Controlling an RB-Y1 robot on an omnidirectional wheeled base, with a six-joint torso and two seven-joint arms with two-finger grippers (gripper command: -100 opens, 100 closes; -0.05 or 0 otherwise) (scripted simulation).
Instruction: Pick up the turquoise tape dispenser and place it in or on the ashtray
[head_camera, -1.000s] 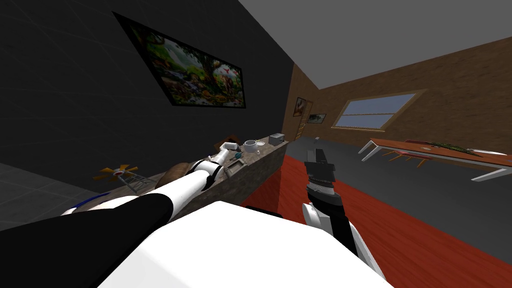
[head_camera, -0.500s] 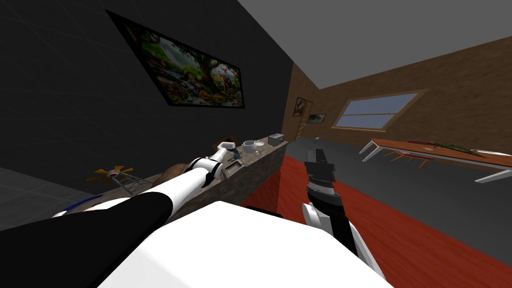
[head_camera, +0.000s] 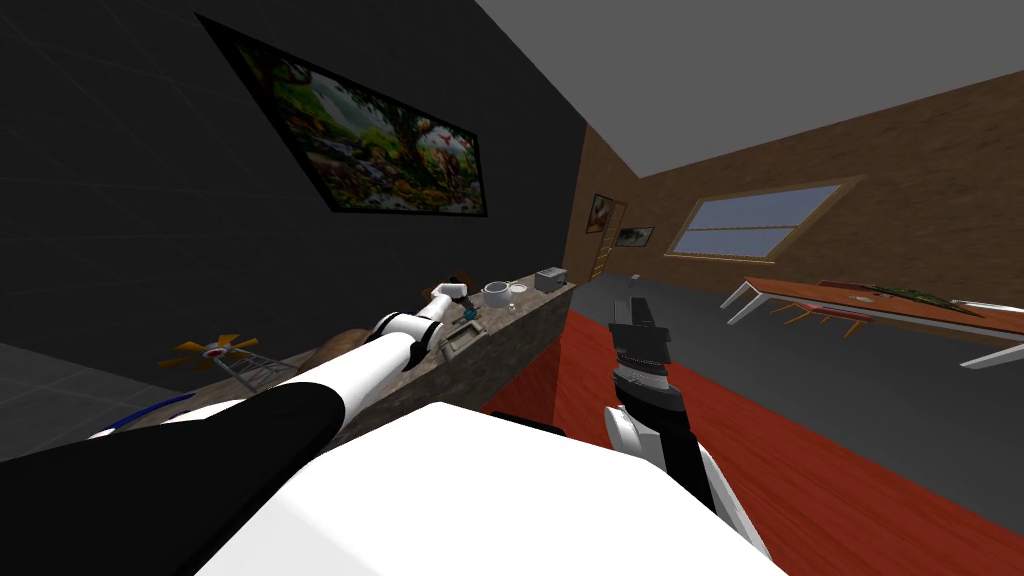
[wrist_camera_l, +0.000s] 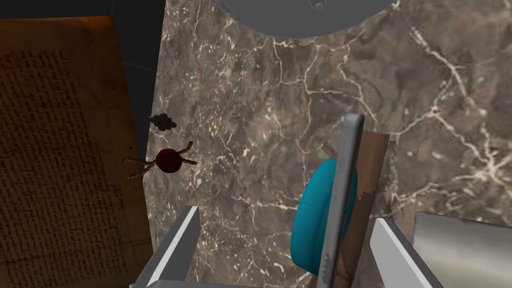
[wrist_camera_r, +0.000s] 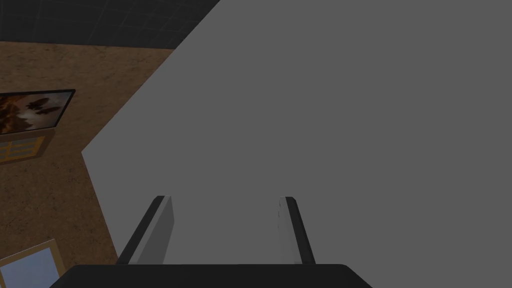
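Left jaws: spread wide and empty, straddling the turquoise tape dispenser (wrist_camera_l: 312, 215).
Dispenser: it stands on the marbled surface (wrist_camera_l: 250, 100), off-centre, hard by one finger (wrist_camera_l: 395, 250).
Do it well: shift sideways to centre it, sink lower, then close on its flat sides.
Right jaws: open and idle, out over the red floor (head_camera: 800, 470).
Since a second ago: your view has edged forward, so the painting (head_camera: 370, 140) and the surface slide left. The right arm looks unmoved.

tape dispenser (wrist_camera_l: 315, 220) on counter (wrist_camera_l: 280, 125), between left gripper (wrist_camera_l: 286, 216) blades.

Turquoise tape dispenser (wrist_camera_l: 312, 220), brown white-veined countertop (wrist_camera_l: 260, 115)
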